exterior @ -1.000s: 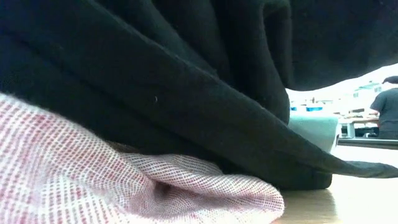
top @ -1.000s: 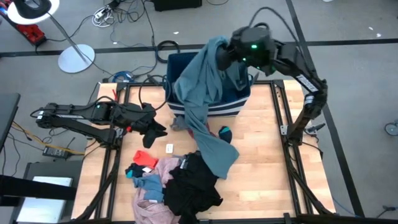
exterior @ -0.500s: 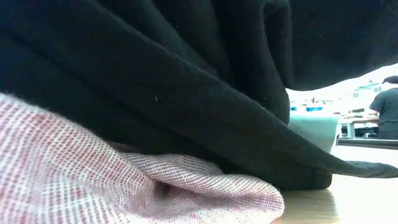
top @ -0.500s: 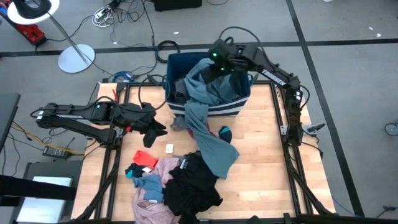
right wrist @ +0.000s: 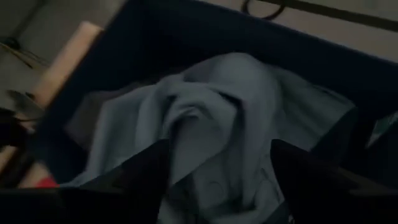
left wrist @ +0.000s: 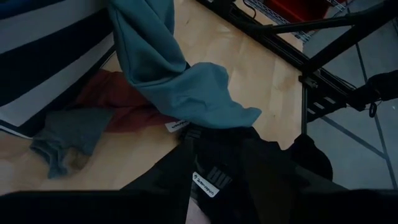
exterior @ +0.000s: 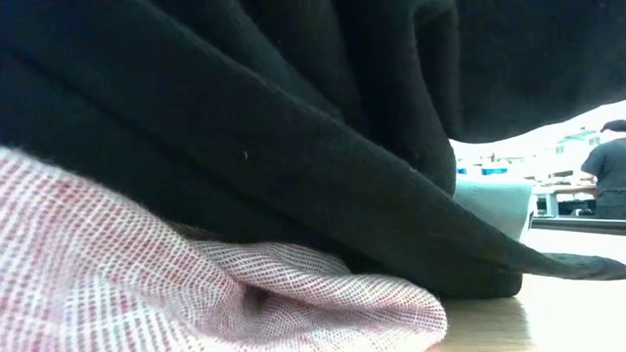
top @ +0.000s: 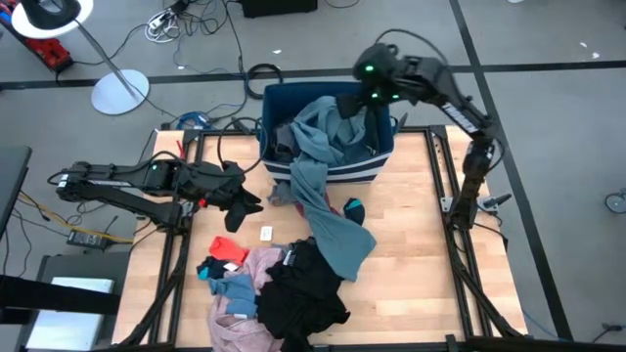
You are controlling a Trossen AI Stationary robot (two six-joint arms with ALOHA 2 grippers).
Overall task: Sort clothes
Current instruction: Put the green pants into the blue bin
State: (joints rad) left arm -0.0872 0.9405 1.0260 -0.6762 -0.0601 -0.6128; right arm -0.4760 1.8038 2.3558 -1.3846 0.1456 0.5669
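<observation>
The teal garment lies heaped in the dark blue bin, hangs over the bin's near wall, and its lower end rests on the table. My right gripper hovers open above the bin's far right part; in its wrist view its fingers stand apart over the teal heap. My left gripper waits open at the table's left. A black garment, a pink one, blue pieces and a red-orange piece are piled near the front edge.
A maroon piece lies at the foot of the bin's near wall, a small dark sock beside the teal sleeve. A white tag is on the wood. The low view is filled by black cloth and pink cloth. Bare wood is at the right.
My right gripper, which held the teal garment's top high above the bin's far right, dipped toward the bin's middle, let go and drew back up toward the right. The garment's upper part has dropped into the bin; its lower end stayed on the table.
</observation>
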